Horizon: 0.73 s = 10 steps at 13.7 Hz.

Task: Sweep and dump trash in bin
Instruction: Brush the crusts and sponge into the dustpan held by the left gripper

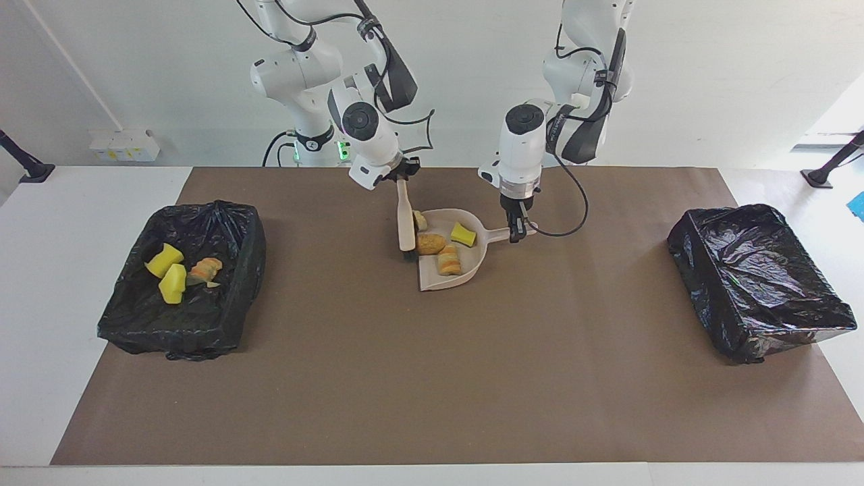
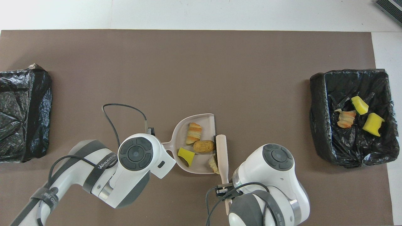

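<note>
Facing view: right gripper [image 1: 402, 177] clamps beige brush [image 1: 406, 219], left gripper [image 1: 516, 229] clamps beige plastic dustpan [image 1: 472, 260] holding four scraps [image 1: 447, 259]; black-lined bin [image 1: 233, 300] holds the rest; dumping remains

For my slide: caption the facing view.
Right gripper sweeps brush against scraps in dustpan held by left gripper.

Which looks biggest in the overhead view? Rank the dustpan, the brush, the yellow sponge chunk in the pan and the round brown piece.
1. dustpan
2. brush
3. yellow sponge chunk and round brown piece: these look alike, so no ranking.
</note>
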### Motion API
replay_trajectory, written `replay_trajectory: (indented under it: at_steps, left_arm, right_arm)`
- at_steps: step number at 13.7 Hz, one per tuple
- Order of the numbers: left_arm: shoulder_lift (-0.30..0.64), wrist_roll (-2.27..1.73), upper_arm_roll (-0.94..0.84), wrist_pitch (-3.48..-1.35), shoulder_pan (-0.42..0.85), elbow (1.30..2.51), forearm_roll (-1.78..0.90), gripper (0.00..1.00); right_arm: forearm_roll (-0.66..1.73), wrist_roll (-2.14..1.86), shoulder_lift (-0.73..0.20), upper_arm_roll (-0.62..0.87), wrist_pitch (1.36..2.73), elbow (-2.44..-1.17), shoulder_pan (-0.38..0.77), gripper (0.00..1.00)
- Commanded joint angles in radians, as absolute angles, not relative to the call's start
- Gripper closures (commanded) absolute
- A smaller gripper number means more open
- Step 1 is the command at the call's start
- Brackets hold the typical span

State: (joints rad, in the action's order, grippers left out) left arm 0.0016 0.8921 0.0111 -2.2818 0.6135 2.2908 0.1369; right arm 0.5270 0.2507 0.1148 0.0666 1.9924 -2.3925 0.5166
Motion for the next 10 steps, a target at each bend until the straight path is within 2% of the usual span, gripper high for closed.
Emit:
replay_trajectory:
  at_steps: [1, 4, 10]
  left_arm:
    - [-0.006, 0.876, 0.021, -2.336, 0.626, 2.329, 0.156, 1.0]
    - [0.011, 0.89, 0.021, -2.37, 0.601, 2.326, 0.156, 1.0]
    - [0.031, 0.906, 0.021, -2.375, 0.578, 2.296, 0.149, 1.0]
  right_arm:
    - [0.643, 0.206, 0.075, 0.066, 2.023, -2.346, 0.515, 1.0]
    - [0.62, 0.213, 0.07, 0.06, 1.958, -2.286, 0.511, 1.0]
    - [0.361, 0.38, 0.107, 0.049, 1.676, -2.113, 0.46, 1.0]
